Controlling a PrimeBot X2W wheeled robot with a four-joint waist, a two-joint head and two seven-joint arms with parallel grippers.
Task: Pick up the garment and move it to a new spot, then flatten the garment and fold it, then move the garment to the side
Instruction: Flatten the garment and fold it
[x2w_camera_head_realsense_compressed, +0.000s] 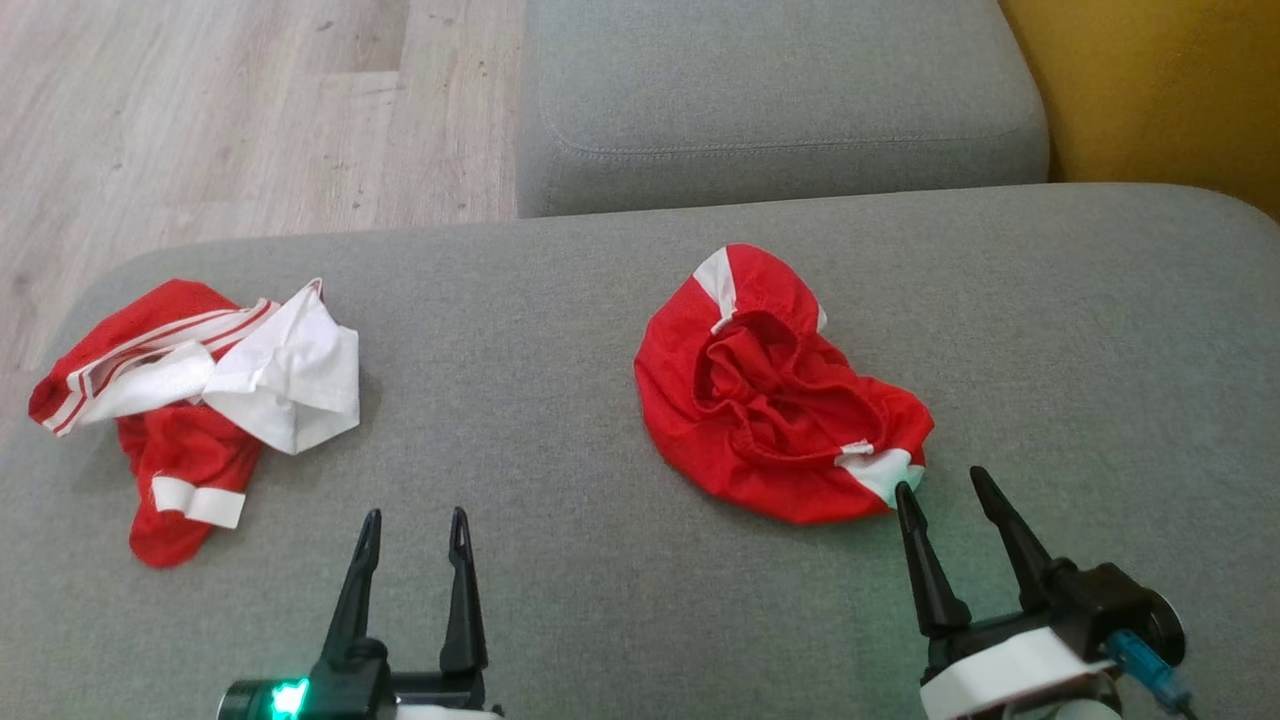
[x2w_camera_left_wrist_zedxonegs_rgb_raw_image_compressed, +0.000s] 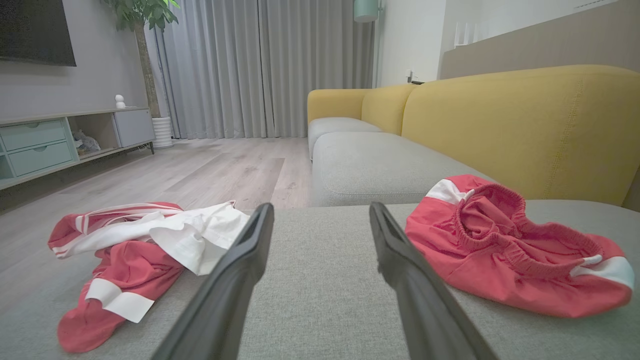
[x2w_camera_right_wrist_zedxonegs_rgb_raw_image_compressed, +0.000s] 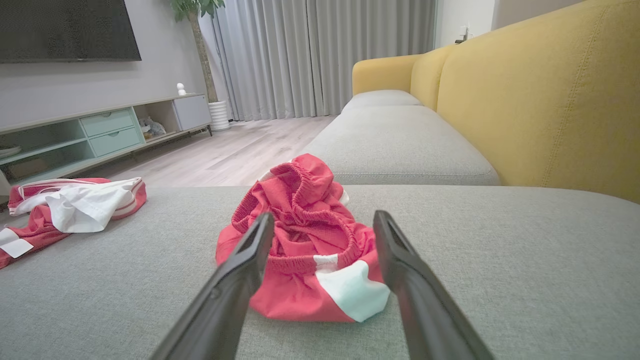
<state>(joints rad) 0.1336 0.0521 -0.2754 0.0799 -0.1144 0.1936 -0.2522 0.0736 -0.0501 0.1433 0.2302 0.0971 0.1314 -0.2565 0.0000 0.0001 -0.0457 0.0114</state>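
Head view shows the red shorts (x2w_camera_head_realsense_compressed: 780, 400) bunched in a heap on the grey sofa seat (x2w_camera_head_realsense_compressed: 560, 330), right of centre, waistband opening upward; right jaws stand wide open and empty at the heap's near, white-patched edge, and whether a tip touches the cloth I cannot tell; left jaws, equally wide and empty, hover well apart to the left; a red-and-white shirt (x2w_camera_head_realsense_compressed: 200, 400) lies crumpled at the seat's left end.
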